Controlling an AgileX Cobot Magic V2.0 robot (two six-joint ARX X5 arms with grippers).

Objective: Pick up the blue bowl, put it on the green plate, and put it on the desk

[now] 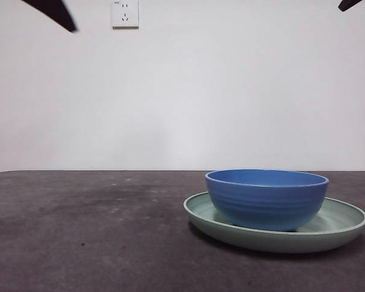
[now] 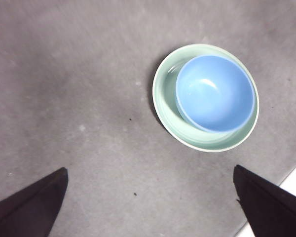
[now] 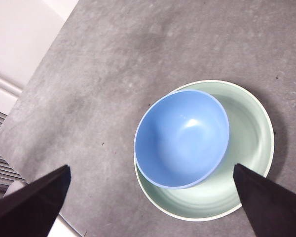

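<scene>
The blue bowl (image 1: 267, 198) (image 2: 215, 93) (image 3: 182, 138) sits upright inside the green plate (image 1: 340, 225) (image 2: 165, 94) (image 3: 249, 133), off-centre and close to one side of the rim. The plate rests on the dark grey desk (image 1: 79, 231) at the right of the front view. My left gripper (image 2: 148, 207) hangs high above the desk, open and empty, with bowl and plate ahead of its jaws. My right gripper (image 3: 150, 207) is also high above, open and empty, almost over the stack. In the front view both arms show only as black tips at the top corners (image 1: 55, 13) (image 1: 350, 5).
A white wall with a socket (image 1: 125, 13) stands behind the desk. The desk's edges (image 3: 24, 94) (image 2: 291, 173) show in the wrist views, with a pale floor beyond.
</scene>
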